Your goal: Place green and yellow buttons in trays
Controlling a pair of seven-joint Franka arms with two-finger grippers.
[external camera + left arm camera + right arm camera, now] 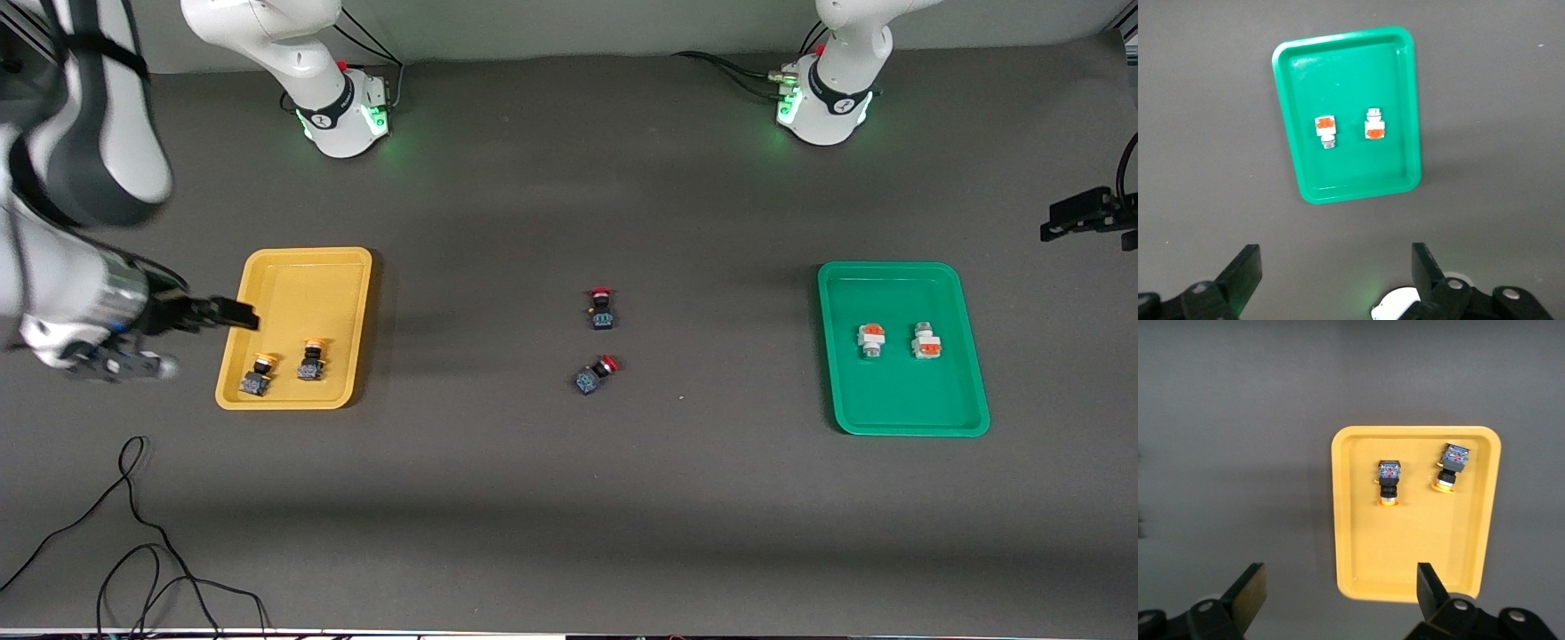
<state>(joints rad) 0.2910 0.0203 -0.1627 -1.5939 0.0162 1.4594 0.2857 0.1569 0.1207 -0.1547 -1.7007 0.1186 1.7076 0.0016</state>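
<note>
**Buttons in both trays, grippers empty**

At lower left of the front view I see two yellow-capped buttons (283,365) in the yellow tray (333,265); two white-grey buttons (898,340) lie in the green tray (837,356) at the frame's right. The wrist views show my right gripper (1338,590) and left gripper (1337,267) spread wide, holding nothing. Two red-capped switches (598,342) sit mid-table, apart from everything.

Grey table (569,498): trays (298,327), red-capped switches (602,309)
</note>
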